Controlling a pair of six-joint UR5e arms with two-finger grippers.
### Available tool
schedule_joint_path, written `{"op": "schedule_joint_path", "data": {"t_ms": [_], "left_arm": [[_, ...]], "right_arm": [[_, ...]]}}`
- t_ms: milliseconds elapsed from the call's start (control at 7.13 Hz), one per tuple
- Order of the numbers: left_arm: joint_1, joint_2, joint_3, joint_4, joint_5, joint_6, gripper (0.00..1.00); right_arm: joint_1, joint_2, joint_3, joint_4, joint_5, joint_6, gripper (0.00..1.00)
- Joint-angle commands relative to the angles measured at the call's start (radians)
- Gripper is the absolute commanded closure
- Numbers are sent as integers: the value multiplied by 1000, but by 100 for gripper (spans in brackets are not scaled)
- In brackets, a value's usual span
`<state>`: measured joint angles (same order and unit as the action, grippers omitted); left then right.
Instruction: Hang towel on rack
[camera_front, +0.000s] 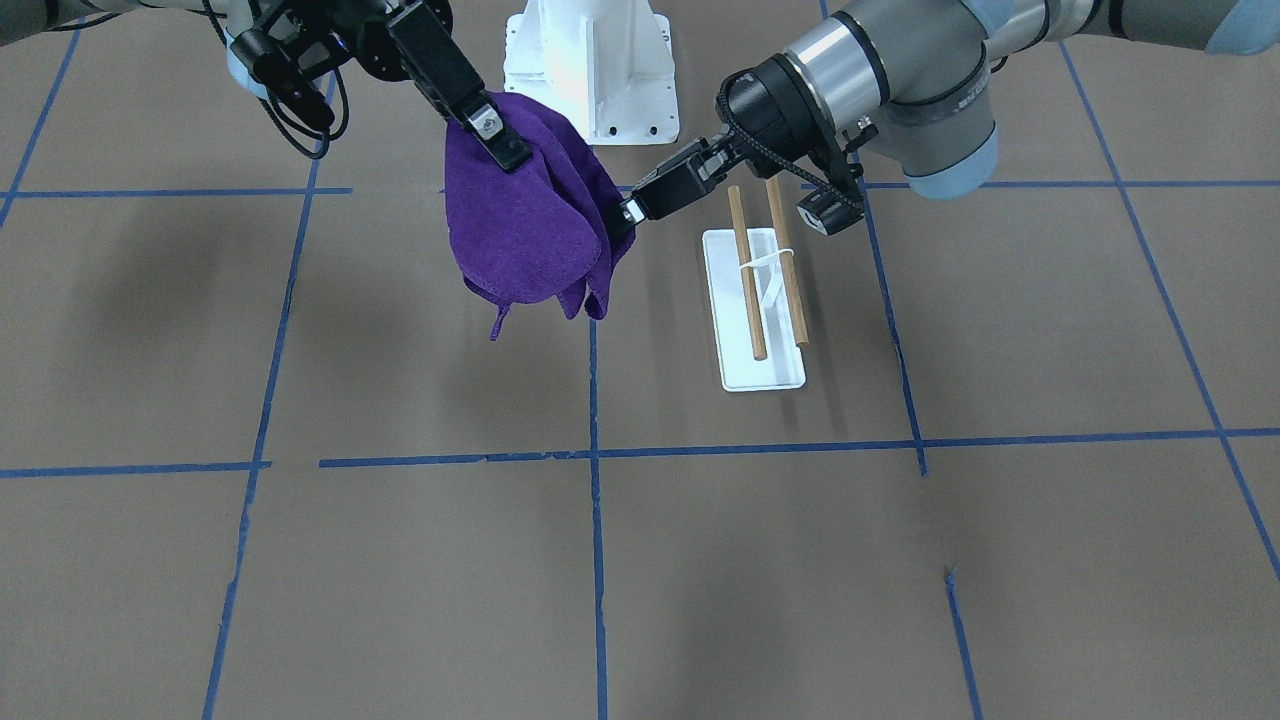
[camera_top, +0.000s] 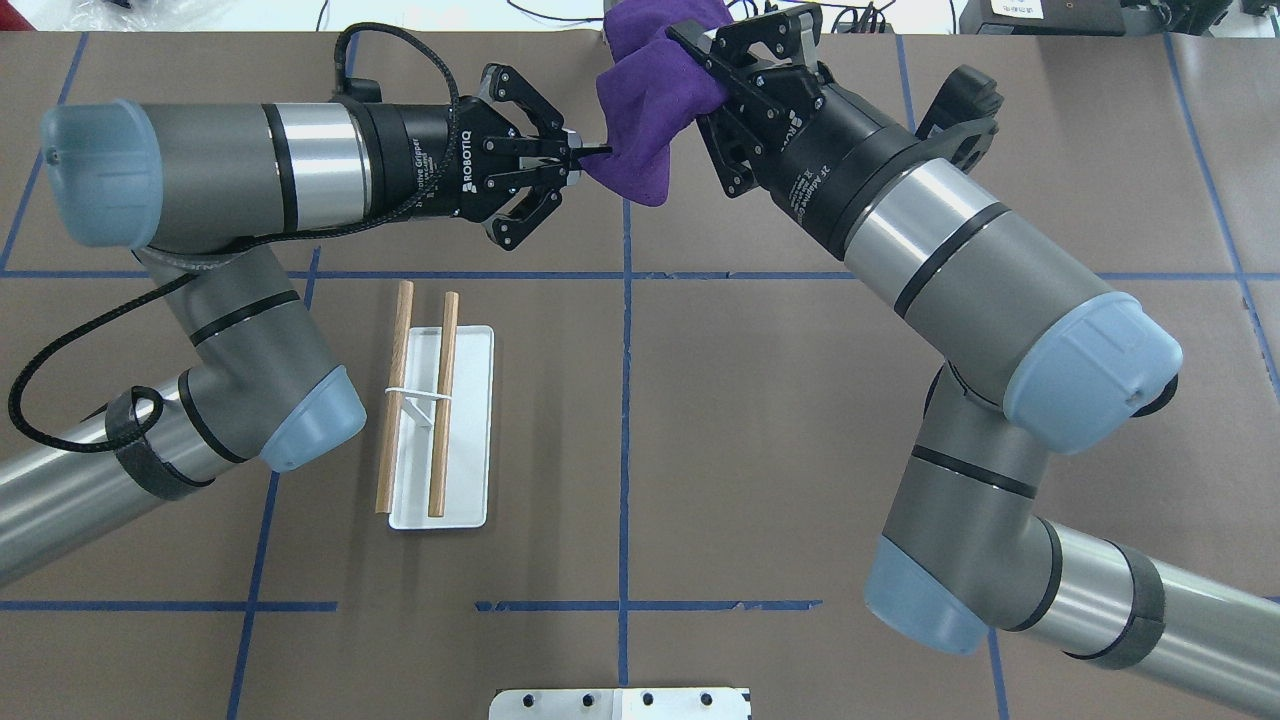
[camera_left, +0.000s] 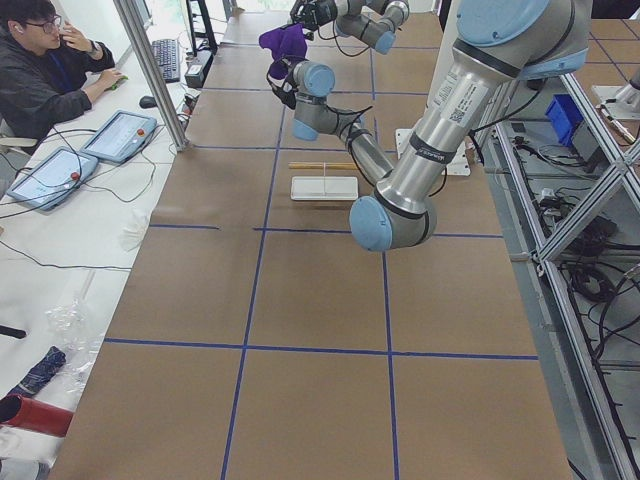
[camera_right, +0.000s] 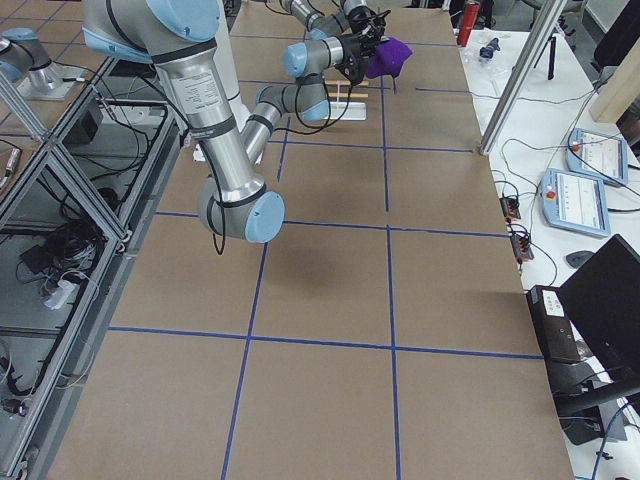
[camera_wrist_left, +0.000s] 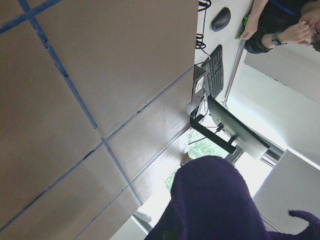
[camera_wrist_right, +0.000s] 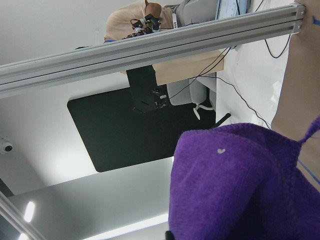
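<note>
The purple towel (camera_front: 530, 230) hangs bunched in the air between both grippers, above the table, its loop tag (camera_front: 497, 325) dangling below. My right gripper (camera_front: 497, 135) is shut on the towel's top fold; it also shows in the overhead view (camera_top: 700, 62). My left gripper (camera_front: 624, 212) is shut on the towel's side edge, seen overhead (camera_top: 592, 152) with its fingers pinched together. The rack (camera_front: 752, 310), a white base with two wooden rods, stands on the table below my left arm, a little apart from the towel. Both wrist views are partly filled by the towel (camera_wrist_left: 215, 205) (camera_wrist_right: 240, 185).
The white robot mount (camera_front: 590, 70) stands behind the towel. Blue tape lines cross the brown table. An operator (camera_left: 40, 70) sits at a side desk with tablets, beyond the table's edge. A metal plate (camera_top: 620, 703) lies at the near edge overhead.
</note>
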<state>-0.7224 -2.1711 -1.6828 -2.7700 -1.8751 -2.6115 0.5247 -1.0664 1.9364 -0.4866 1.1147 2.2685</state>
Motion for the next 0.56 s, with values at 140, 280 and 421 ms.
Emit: {"op": "schedule_joint_path", "data": {"t_ms": [140, 280, 421], "left_arm": [[0, 2, -3, -2, -1, 4, 100], [0, 4, -3, -2, -2, 4, 100], [0, 4, -3, -2, -2, 5, 100]], "right_arm": [[3, -3, 7, -1, 4, -7, 0], [6, -10, 38, -1, 5, -13, 0], [6, -20, 45, 0, 7, -17, 0]]}}
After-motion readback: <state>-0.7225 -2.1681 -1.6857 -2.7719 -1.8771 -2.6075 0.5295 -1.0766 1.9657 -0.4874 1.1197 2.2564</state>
